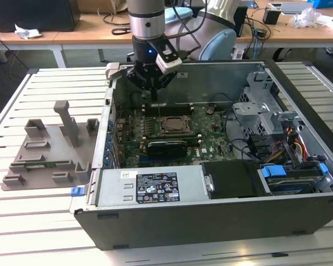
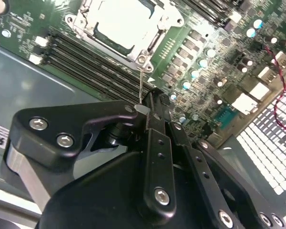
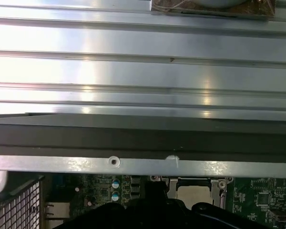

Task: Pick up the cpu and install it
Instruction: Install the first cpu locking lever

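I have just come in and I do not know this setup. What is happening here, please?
A robot arm is working inside an open computer case lying on a slatted table. Its gripper hangs above the motherboard, just behind the socket frame as the exterior view shows it. In the second wrist view, a pale square cpu lies in that frame, apart from the gripper. A grey plastic tray sits beside the case.

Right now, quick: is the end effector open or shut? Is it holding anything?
End effector: closed, not holding the cpu, which lies in the socket frame.
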You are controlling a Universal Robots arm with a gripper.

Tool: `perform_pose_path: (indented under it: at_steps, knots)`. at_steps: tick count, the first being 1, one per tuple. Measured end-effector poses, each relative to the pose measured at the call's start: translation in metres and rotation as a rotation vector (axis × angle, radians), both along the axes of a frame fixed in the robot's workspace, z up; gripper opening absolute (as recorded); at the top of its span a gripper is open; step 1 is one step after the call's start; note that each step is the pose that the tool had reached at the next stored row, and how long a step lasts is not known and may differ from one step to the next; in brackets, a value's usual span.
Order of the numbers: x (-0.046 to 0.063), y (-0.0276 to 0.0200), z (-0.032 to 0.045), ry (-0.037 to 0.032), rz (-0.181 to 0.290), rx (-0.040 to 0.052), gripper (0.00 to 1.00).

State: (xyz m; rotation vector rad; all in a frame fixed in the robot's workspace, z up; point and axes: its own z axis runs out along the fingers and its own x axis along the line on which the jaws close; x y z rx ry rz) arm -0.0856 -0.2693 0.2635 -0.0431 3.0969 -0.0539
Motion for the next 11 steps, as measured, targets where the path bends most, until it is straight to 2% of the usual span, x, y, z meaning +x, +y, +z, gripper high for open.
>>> perform_pose_path:
  at_steps: [11]
  knots:
    - [0.016, 0.0003, -0.0008, 0.002, 0.0, 0.0, 0.11]
